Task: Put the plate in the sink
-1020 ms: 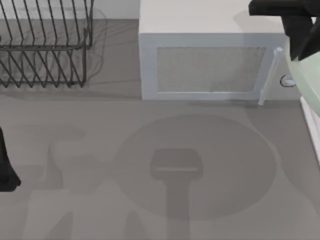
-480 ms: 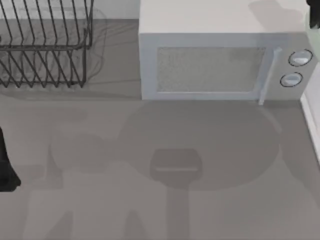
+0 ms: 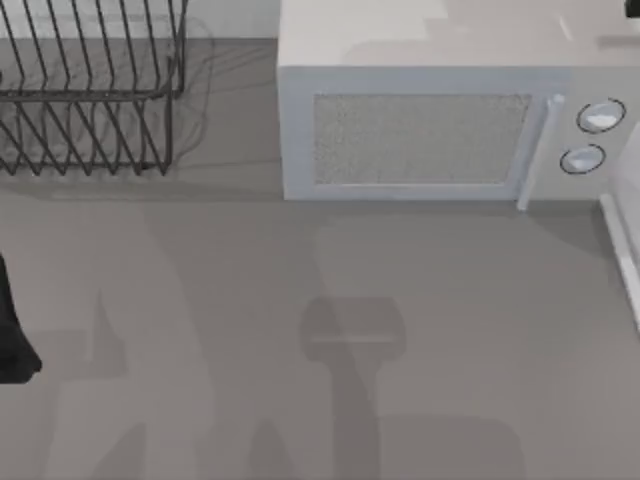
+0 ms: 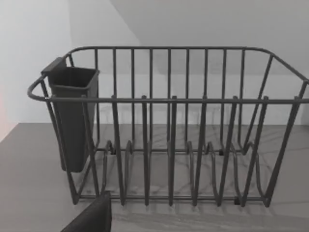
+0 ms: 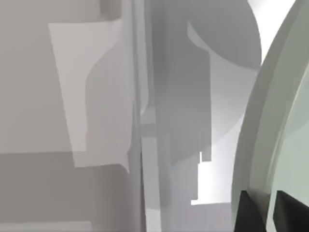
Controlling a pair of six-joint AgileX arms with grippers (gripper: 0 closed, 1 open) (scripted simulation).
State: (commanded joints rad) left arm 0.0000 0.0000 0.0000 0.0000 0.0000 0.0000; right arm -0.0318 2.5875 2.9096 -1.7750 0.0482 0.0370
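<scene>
Now, change: a second ago the plate's pale edge and my right arm crossed the microwave (image 3: 420, 130) at the top view's right; the plate has left that corner, but a dark bit of my arm still shows.
Plate position: plate (image 5: 270, 121) fills the right wrist view's edge, against the right gripper (image 5: 270, 212).
Grip: dark fingers (image 5: 248, 212) clamped on the rim.
Plate look: smooth, mint-green, shallow rim.
Sink: white edge strip (image 3: 625, 260) at far right.
Left arm: parked at left, facing the dish rack (image 4: 169, 130); I cannot tell its grip.

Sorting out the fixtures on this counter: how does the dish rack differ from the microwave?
The dish rack is open black wire, see-through; the microwave is a closed grey-white box. The dish rack stands at the table's back left, the microwave from back centre to the right. Both rest upright on the grey table.
</scene>
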